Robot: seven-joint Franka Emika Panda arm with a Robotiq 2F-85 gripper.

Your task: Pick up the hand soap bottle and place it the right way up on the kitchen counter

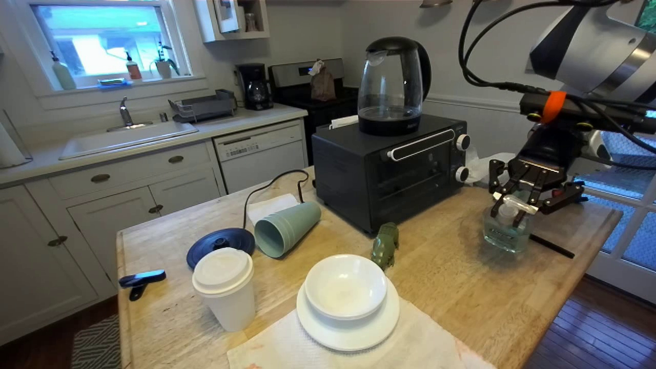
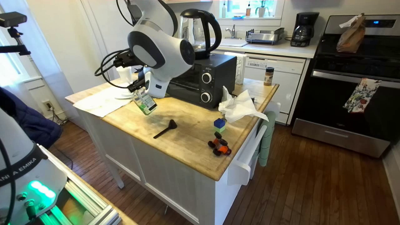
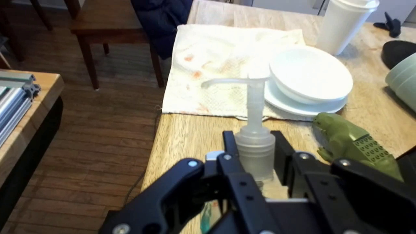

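The hand soap bottle (image 1: 506, 237) is clear with pale green liquid and a white pump top. In an exterior view the bottle (image 2: 144, 103) is tilted and looks raised a little above the light wooden kitchen counter (image 2: 190, 125). My gripper (image 1: 508, 211) is shut around its neck from the side. In the wrist view the gripper fingers (image 3: 253, 138) lie on both sides of the pump collar (image 3: 255, 151), with the nozzle pointing left. The bottle's body is mostly hidden behind the gripper there. The counter (image 3: 182, 133) shows beneath.
A dark brush-like tool (image 2: 165, 129) lies under and beside the bottle. A green lumpy figure (image 1: 384, 246), a white bowl (image 1: 346, 287) on a plate, and a black toaster oven (image 1: 389, 169) bearing a kettle (image 1: 392, 87) stand nearby. A toy car (image 2: 219, 145) sits near a corner.
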